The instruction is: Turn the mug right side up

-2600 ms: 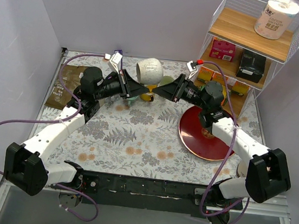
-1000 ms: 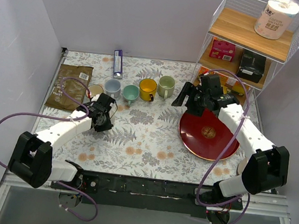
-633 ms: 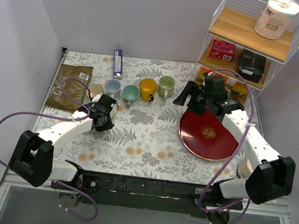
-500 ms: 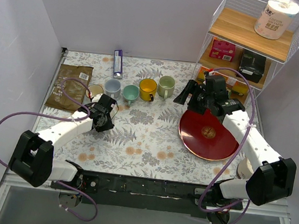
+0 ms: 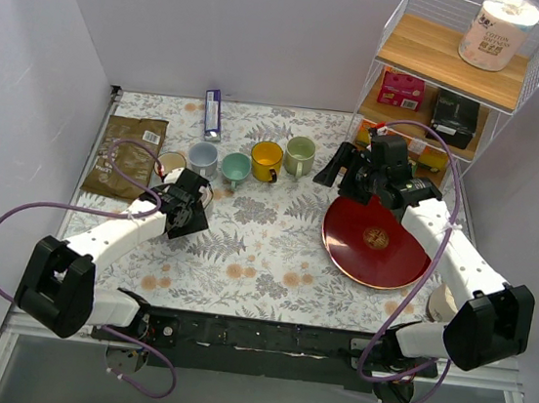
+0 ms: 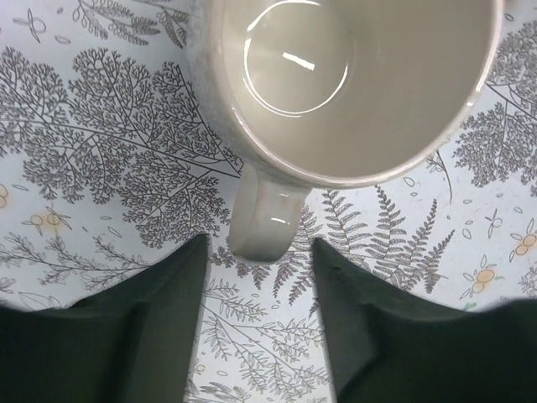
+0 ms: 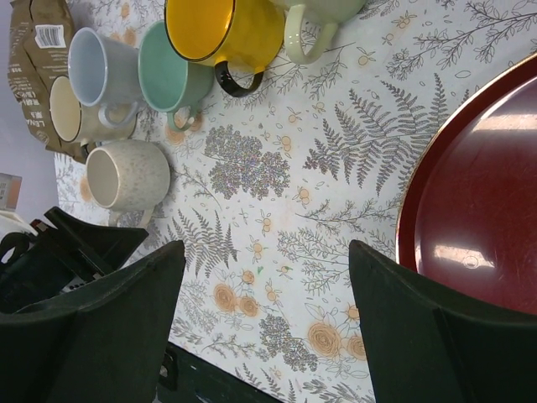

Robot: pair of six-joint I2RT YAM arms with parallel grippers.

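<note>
showing only in wrist views: upright mug (image 6: 352, 84)

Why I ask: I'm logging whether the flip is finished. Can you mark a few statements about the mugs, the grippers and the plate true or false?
1. The speckled mug stands mouth up on the table. True.
2. The left gripper is shut on the mug's handle. False: it is open, straddling the handle without touching it.
3. A mug sits on the red plate. False: nothing is on it.
4. The right gripper is open and holds nothing. True.
5. The yellow mug is upside down. False: its mouth faces up.
</note>
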